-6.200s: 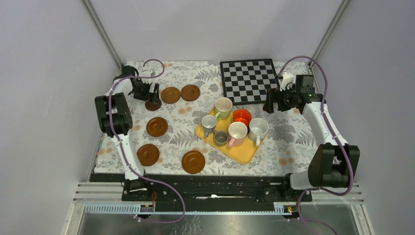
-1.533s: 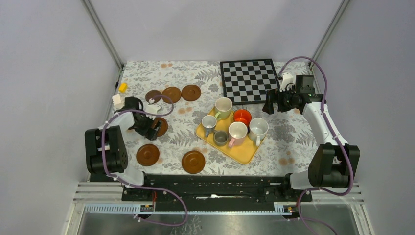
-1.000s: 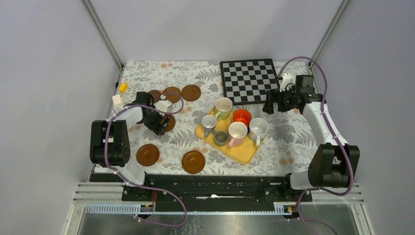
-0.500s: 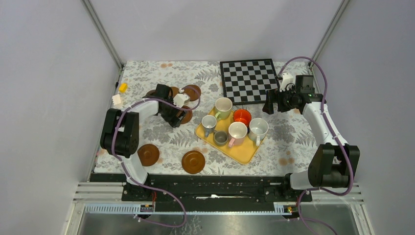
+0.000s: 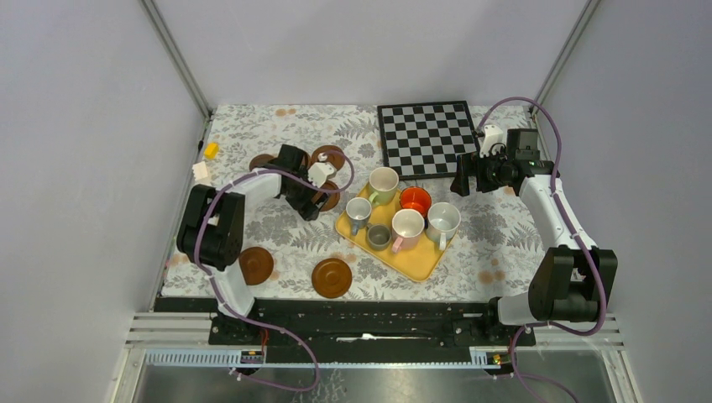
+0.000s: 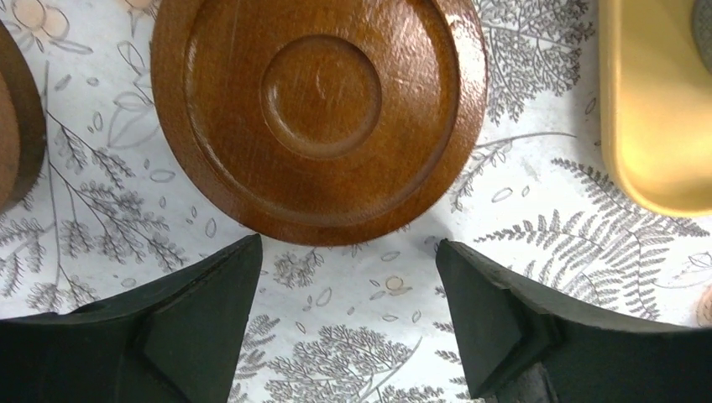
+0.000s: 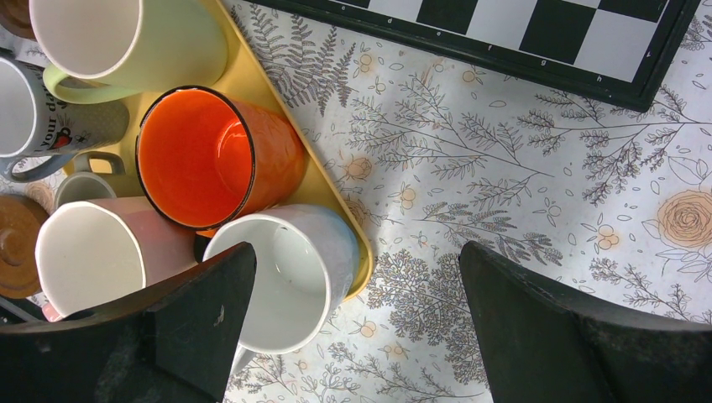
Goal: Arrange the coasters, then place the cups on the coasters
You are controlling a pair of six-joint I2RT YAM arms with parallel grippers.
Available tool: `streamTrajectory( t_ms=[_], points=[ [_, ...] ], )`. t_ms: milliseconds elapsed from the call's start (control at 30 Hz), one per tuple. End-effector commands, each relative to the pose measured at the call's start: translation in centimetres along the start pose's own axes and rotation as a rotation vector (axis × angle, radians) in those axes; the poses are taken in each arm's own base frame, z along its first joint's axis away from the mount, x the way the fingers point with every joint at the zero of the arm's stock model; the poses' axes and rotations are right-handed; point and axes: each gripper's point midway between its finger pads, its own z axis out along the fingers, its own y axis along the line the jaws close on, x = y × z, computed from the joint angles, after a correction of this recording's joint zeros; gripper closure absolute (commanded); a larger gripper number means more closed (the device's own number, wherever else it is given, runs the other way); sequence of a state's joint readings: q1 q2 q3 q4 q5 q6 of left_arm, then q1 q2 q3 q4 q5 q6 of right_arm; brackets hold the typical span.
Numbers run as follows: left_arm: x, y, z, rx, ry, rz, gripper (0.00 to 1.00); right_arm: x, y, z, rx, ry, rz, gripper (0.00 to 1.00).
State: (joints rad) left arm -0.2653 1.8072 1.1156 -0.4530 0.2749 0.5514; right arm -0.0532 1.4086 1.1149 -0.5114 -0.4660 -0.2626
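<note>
The flowered table [image 5: 504, 243] carries everything. The chessboard [image 5: 426, 138] lies just beyond the right claw [image 7: 357, 250], on its far side. The yellow tray [image 5: 417, 262] sits below and to the left of that claw, and its corner also shows at the right of the left claw [image 6: 346, 252].

The right claw hangs wide open over the tray's edge with nothing in it. The left claw is spread wide too and holds nothing. The cloth shows bare between its fingertips.

All six cups [image 5: 407, 225] stand packed together on the tray, beneath the right claw and to its left. None of them is on a coaster yet.

One coaster [image 6: 319, 109] lies flat on the cloth just ahead of the left claw's tips, clear of both, between the tray and another brown disc at the claw's left. In the overhead view, two more coasters [image 5: 332, 277] lie well behind that claw near the arm bases, and others lie beyond it (one may be hidden by the arm).

I judge the task to be early. Three coasters are lined up in a row, the rest are not yet in order, and every cup has yet to be moved.
</note>
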Motion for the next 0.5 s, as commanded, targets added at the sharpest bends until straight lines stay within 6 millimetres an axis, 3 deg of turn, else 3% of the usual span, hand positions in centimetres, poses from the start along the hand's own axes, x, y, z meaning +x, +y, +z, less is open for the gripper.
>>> streamTrajectory(
  t_ms=[0, 167, 467],
  points=[
    [0.0, -0.9, -3.2, -0.023, -0.014, -0.025, 0.13, -0.7, 0.4, -0.8, -0.010, -0.027, -0.020, 0.02],
    [1.9, -2.2, -8.2, -0.051, -0.014, -0.059, 0.01, -0.7, 0.5, -0.8, -0.018, -0.028, -0.019, 0.02],
    [12.7, -3.3, -12.5, -0.059, 0.160, -0.151, 0.01, -0.6, 0.7, -0.8, -0.025, -0.026, -0.021, 0.02]
  ],
)
